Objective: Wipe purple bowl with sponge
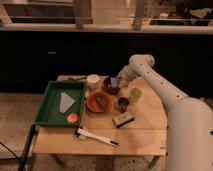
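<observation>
The purple bowl point(108, 87) sits at the back of the wooden table, just behind the orange bowl. My gripper point(116, 83) reaches down from the right over the purple bowl's right side. It is shut on the sponge point(115, 81), a small light blue-grey piece held at the bowl's rim and inside. The arm hides the bowl's right edge.
A white cup point(93, 80) stands left of the purple bowl. The orange bowl point(98, 102) holds something green. A dark cup point(123, 103), a yellow-green cup point(135, 94), a tan block point(123, 119) and a white-handled brush point(97, 136) lie nearby. A green tray point(50, 102) holds a grey sheet point(66, 101) and a peach-coloured fruit point(73, 118).
</observation>
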### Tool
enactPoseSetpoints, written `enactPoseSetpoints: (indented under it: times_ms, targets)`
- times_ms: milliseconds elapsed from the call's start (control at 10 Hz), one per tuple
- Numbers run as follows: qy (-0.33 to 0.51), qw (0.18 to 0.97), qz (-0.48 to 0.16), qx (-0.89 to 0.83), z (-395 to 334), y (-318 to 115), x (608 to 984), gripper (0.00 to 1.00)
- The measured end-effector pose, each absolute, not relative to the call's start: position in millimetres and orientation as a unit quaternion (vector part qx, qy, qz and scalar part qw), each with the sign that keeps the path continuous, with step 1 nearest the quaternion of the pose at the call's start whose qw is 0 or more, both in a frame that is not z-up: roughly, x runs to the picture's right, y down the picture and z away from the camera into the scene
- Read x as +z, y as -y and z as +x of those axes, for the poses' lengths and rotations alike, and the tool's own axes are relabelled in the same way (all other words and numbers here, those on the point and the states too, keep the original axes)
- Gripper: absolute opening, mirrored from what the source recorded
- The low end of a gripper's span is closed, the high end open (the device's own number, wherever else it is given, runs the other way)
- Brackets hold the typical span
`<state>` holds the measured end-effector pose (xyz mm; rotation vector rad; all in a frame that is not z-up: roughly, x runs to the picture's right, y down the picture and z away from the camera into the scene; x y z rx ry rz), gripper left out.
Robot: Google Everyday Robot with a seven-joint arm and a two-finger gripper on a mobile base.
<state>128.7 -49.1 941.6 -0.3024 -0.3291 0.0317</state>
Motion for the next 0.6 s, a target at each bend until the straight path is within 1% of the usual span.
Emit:
enactPoseSetpoints:
  times_ms: [300,600]
  targets:
    - [0.159,0.978,-0.136,0.022,123.1,69.3,949.1,0.0]
    - [0.158,0.977,-0.14,0.019,104.7,77.6,962.7,0.0]
